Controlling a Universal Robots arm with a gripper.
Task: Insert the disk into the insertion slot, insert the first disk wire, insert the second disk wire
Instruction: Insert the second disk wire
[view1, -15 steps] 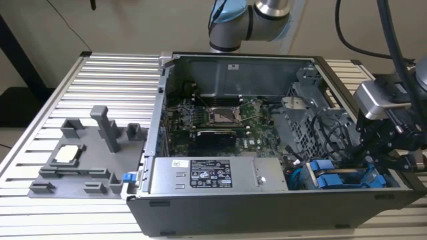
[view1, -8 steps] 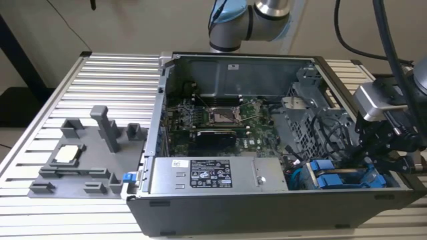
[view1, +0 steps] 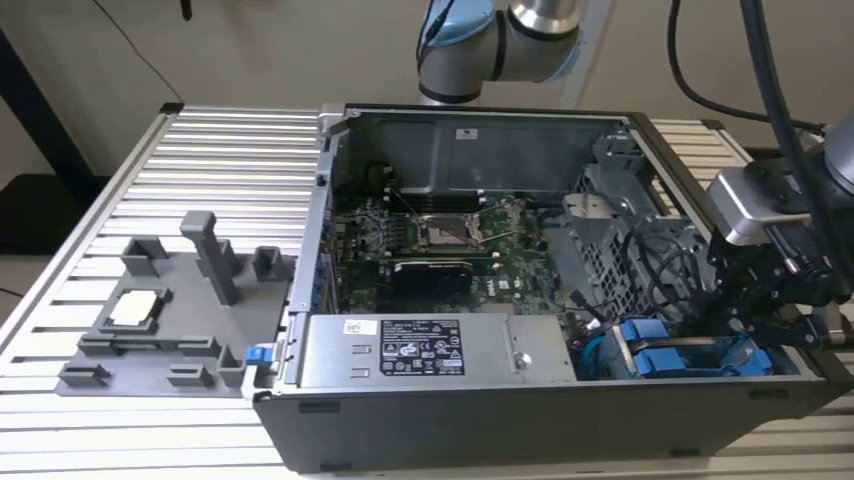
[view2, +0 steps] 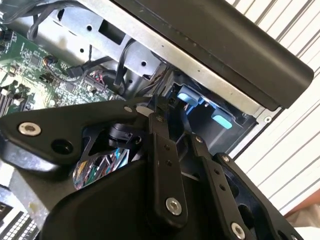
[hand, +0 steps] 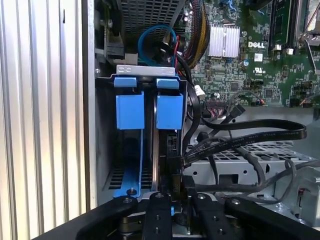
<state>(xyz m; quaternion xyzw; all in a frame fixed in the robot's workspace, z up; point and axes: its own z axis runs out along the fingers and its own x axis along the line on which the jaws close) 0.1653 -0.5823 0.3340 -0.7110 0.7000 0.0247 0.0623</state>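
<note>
The disk (hand: 167, 112) stands on edge in the insertion slot (hand: 105, 165) at the corner of the open computer case (view1: 534, 420), blue tabs up, tight against the case wall. The hand (hand: 175, 192) reaches in beside it, pinching a black wire plug (hand: 174, 167) at the disk's edge. The exterior view shows a grey tray on the ribbed counter (view1: 227, 150) beside the case; the first wrist view shows cables (hand: 250, 137) crowding the cage.

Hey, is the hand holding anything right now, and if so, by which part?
Yes, but by which part cannot be told. The hand sits low at the blue-framed disk in the insertion slot, beside a black wire, but the contact point is hidden.
</note>
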